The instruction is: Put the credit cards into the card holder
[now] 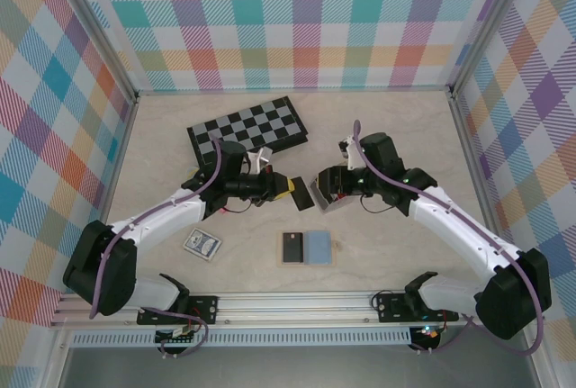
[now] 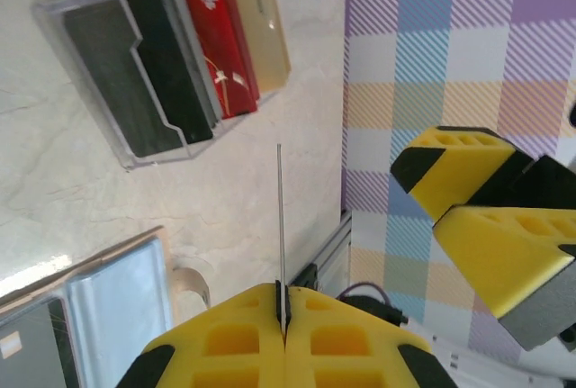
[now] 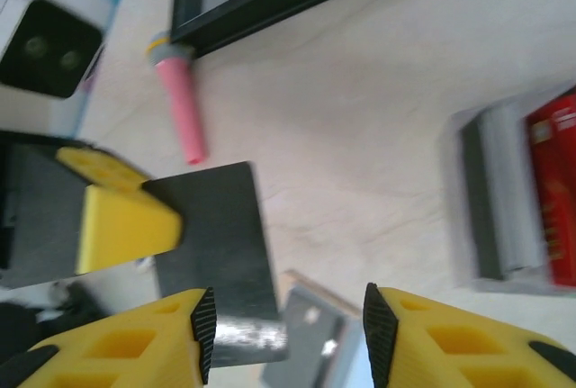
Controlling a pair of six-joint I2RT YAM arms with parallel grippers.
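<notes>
From where I stand, the left gripper (image 2: 283, 302) has its yellow fingers pressed fully together on a thin black plastic card (image 3: 211, 226). The card sticks straight out from the fingertips, with its long axis across them. The right gripper (image 3: 286, 316) stands just opposite, its jaws about half apart and holding nothing; the end of the card shows in the gap between its fingers. The small clear-grey plastic card holder (image 2: 90, 100) stands on the table below and ahead of the left fingers, a little to one side of the card's edge. It has a red card (image 2: 216, 41) and a gold card (image 2: 263, 19) in its slots. I think the right gripper must now take the card, and the card must turn before insertion, because the slots run at an angle to it. One blue card (image 1: 318, 246) lies on the flat tan leather wallet (image 1: 306, 264) near the arm bases.
</notes>
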